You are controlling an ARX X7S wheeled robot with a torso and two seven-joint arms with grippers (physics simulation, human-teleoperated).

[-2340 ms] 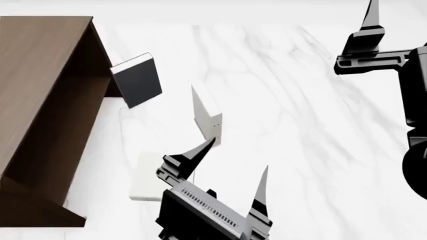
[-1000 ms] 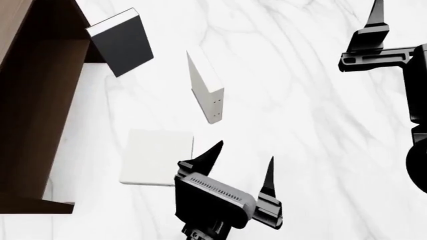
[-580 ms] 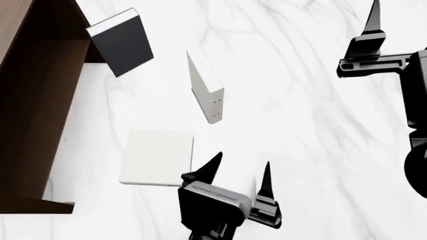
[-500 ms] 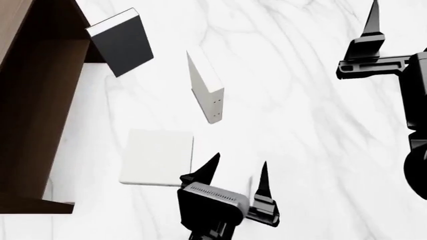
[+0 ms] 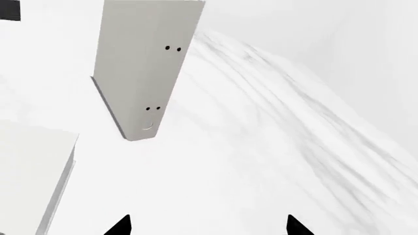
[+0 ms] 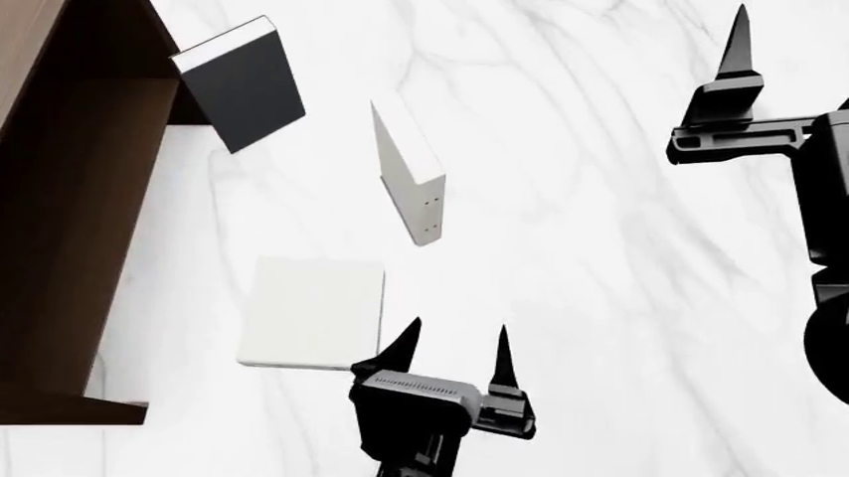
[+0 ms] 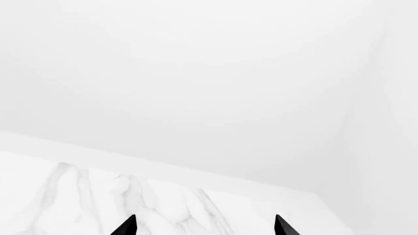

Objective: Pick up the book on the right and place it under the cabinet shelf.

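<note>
Marble table (image 6: 623,298): white, grey-veined; all items are borne on it.
Cabinet shelf (image 6: 67,199): dark brown wood-grain, set at the left edge.
Charcoal book (image 6: 246,89): stood beside the cabinet.
Book (image 6: 312,313): whitish-grey, laid flat near the cabinet, just beside the left gripper.
Dotted white book (image 6: 412,184): stood upright, mid-table.
Left gripper (image 6: 451,348): fingers parted, nothing held.
Right gripper (image 7: 203,225): fingers parted, nothing held.

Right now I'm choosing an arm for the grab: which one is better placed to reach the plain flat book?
Left. The left tool, open, sits right beside the book; the right tool is far off on the other side.
</note>
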